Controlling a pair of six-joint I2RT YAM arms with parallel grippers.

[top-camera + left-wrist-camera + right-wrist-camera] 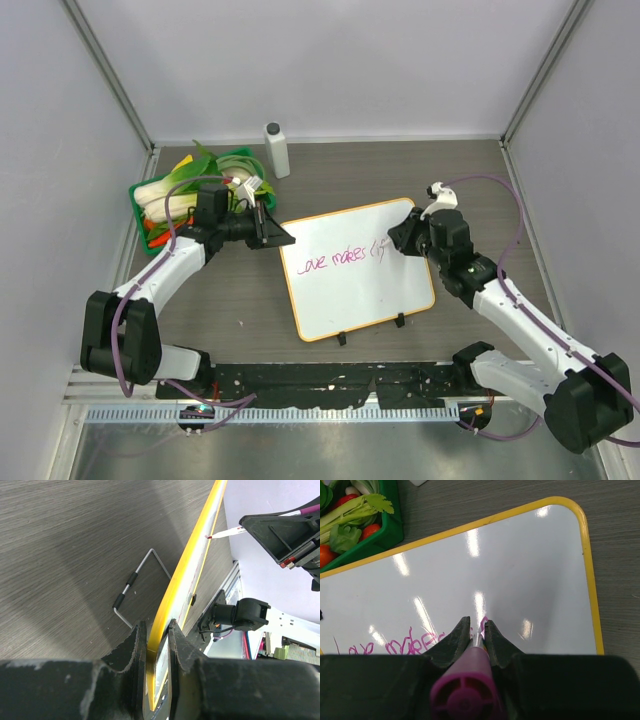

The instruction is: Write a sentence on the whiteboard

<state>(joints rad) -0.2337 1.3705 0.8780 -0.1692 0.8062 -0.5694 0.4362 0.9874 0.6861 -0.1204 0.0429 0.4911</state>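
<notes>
within right hand's (476, 626) narrow grip: marker (464, 700)

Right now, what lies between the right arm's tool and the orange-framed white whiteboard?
Right wrist view: a magenta marker pen, clamped in the right tool, tip at the orange-framed whiteboard.

sentence (395, 647) end hidden behind right gripper (477, 625), green tray (395, 527) cut off

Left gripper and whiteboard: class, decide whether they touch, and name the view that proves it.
Touching. The left wrist view shows the left gripper closed on the yellow edge of the whiteboard, a finger against each face.
</notes>
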